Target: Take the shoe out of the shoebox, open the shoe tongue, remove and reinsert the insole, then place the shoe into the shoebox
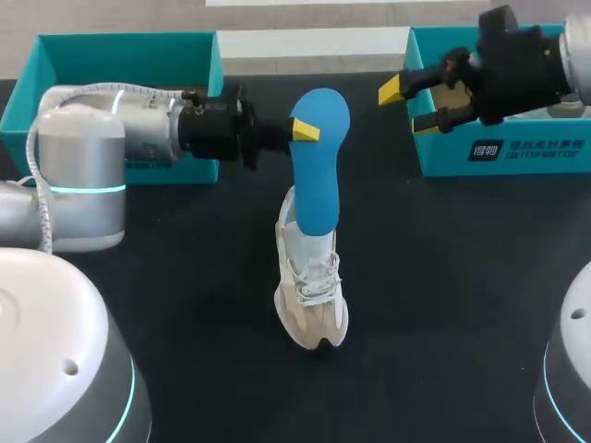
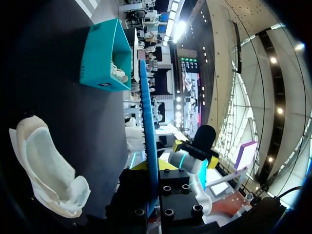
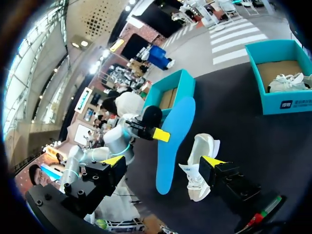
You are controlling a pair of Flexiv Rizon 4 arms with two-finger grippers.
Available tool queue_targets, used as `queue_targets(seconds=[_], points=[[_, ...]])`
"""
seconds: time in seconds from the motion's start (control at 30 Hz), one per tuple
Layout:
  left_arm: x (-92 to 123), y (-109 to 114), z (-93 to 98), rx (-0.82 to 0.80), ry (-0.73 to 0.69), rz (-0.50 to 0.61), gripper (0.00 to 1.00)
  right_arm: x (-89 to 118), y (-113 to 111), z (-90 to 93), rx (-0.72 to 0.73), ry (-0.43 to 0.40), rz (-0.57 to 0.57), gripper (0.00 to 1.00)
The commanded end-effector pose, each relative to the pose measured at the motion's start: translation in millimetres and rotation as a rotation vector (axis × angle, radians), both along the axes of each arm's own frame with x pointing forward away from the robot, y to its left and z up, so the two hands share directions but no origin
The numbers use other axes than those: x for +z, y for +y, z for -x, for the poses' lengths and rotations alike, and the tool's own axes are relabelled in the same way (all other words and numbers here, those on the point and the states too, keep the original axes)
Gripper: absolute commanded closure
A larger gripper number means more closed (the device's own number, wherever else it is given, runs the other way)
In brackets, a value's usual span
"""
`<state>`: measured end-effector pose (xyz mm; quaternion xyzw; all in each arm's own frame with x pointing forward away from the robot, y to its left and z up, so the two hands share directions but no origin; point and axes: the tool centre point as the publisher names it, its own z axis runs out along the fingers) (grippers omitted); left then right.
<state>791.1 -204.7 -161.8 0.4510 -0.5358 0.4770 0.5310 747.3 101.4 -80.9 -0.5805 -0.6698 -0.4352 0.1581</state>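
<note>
Silver-grey left arm [image 1: 83,175], ringed in glowing cyan — white braided cable [image 1: 88,89] alongside; black left claw [image 1: 308,130] and right claw [image 1: 407,106], screw-studded, yellow-tipped.

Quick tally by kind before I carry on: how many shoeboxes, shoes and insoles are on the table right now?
Teal shoeboxes: 2 (left shoebox, right shoebox)
White shoes: 2 (shoe on the table, shoe in the right shoebox)
Blue insole: 1
Total: 5
</note>
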Motion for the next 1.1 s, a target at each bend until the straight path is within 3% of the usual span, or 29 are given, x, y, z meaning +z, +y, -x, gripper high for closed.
queue_targets(seconds=[0.03, 0.2, 0.3, 0.53, 0.73, 1.1], points=[[0, 0, 1.8, 0.003, 0.0, -0.003, 1.0, 5, 1, 3.8, -0.084, 0.012, 0.188, 0.0], [0, 0, 1.8, 0.003, 0.0, -0.003, 1.0, 5, 1, 3.8, -0.084, 0.012, 0.188, 0.0], [0, 0, 1.8, 0.003, 0.0, -0.003, 1.0, 5, 15, -1.2, -0.079, 0.048, 0.364, 0.0], [0, 0, 1.8, 0.003, 0.0, -0.003, 1.0, 5, 41, -1.8, -0.253, -0.013, 0.517, 0.0], [0, 0, 1.8, 0.003, 0.0, -0.003, 1.0, 4, 55, -1.3, -0.324, -0.034, 0.593, 0.0], [0, 0, 1.8, 0.003, 0.0, -0.003, 1.0, -3, 73, -9.0, -0.271, 0.011, 0.679, 0.0]])
